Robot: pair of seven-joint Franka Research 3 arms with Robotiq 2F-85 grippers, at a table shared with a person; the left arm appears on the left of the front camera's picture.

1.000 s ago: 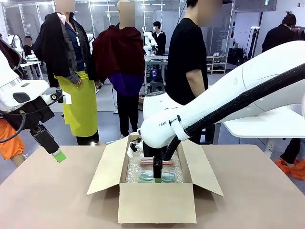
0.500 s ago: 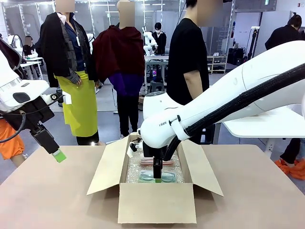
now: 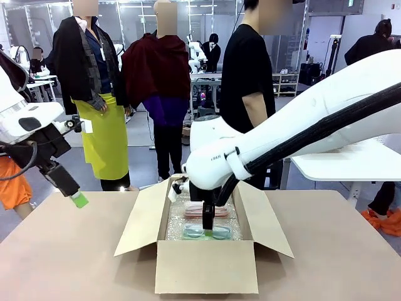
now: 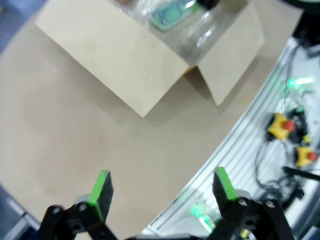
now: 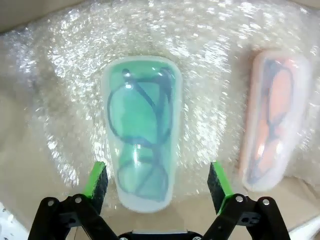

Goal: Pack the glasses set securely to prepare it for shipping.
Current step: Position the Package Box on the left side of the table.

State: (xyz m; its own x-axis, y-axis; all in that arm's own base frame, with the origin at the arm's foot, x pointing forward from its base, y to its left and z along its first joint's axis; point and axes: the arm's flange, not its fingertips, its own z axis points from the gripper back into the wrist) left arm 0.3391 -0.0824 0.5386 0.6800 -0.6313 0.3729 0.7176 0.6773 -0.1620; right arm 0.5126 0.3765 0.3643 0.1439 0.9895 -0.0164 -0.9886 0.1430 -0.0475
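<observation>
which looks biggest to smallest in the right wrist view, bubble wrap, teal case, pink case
Largest: bubble wrap, by far.
Then teal case and pink case: teal looks wider, so it ranks above pink.

Fixed at front, facing across the desk (image 3: 69,251). From left wrist, high and far off, down onto the cardboard box (image 4: 120,60). From right wrist, close inside it; interior shared by all.
</observation>
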